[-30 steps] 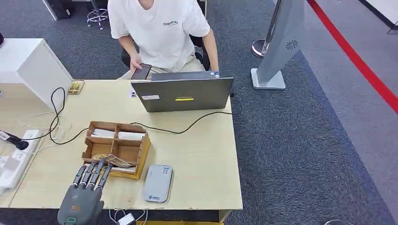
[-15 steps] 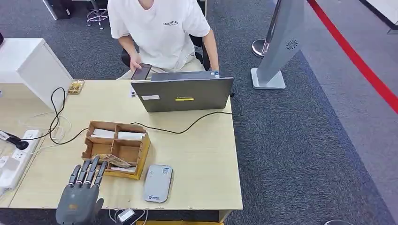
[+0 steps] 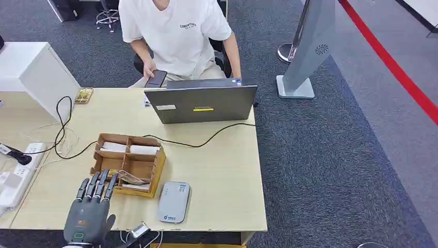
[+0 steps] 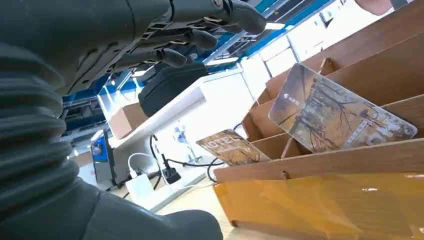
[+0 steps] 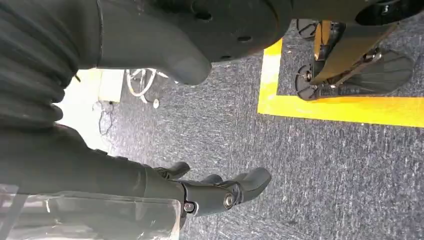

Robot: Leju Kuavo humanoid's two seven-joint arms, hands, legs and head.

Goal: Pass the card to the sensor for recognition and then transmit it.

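Note:
A wooden compartment box [image 3: 156,166] stands on the table, with a patterned card [image 3: 129,179] leaning in its near compartment. The left wrist view shows that card [image 4: 340,112] propped against a divider and a second card [image 4: 232,147] beyond it. A grey-white card sensor [image 3: 173,201] lies flat just right of the box. My left hand [image 3: 89,212] hovers at the table's front edge, fingers [image 4: 200,37] stretched toward the box, a little short of the card and holding nothing. My right hand [image 5: 100,165] hangs over the carpet, its fingers [image 5: 220,192] loosely bent around nothing.
A person [image 3: 178,31] sits behind an open laptop [image 3: 201,103], holding a phone [image 3: 155,78]. Black cables [image 3: 62,129] run across the table to a power strip [image 3: 18,173] at the left. A white cabinet [image 3: 31,67] stands far left, a grey stand [image 3: 310,46] on the carpet.
My left hand has stayed at roughly the same spot by the table's front edge; its fingertips are just short of the card.

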